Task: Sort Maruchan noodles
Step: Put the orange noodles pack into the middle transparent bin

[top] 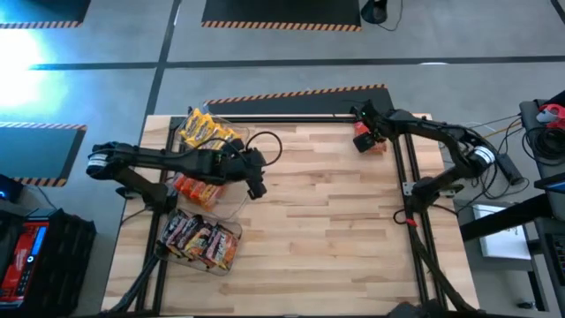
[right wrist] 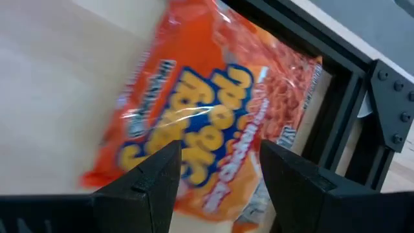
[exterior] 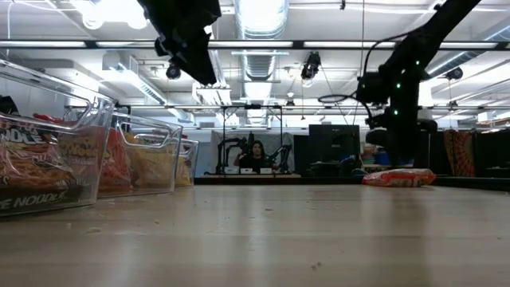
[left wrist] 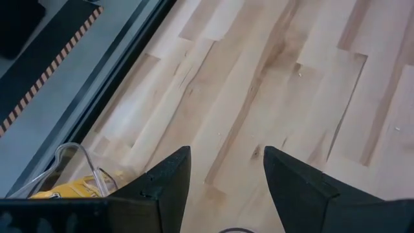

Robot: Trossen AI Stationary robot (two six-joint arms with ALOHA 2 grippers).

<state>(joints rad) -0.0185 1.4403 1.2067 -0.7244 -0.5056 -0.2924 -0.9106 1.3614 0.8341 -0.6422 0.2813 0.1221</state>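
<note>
One orange noodle packet is lying loose at the desk's far right corner, the right gripper hovering over it, fingers apart and empty. Three clear bins of packets are lining the left edge, where the left gripper is hanging with fingers apart and empty.

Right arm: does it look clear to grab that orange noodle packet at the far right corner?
Probably yes. The right gripper hangs open just above the orange packet, nothing between them.

I see the pale wooden worktop carrying three clear bins along its left side and one orange noodle packet near its far right corner.
</note>
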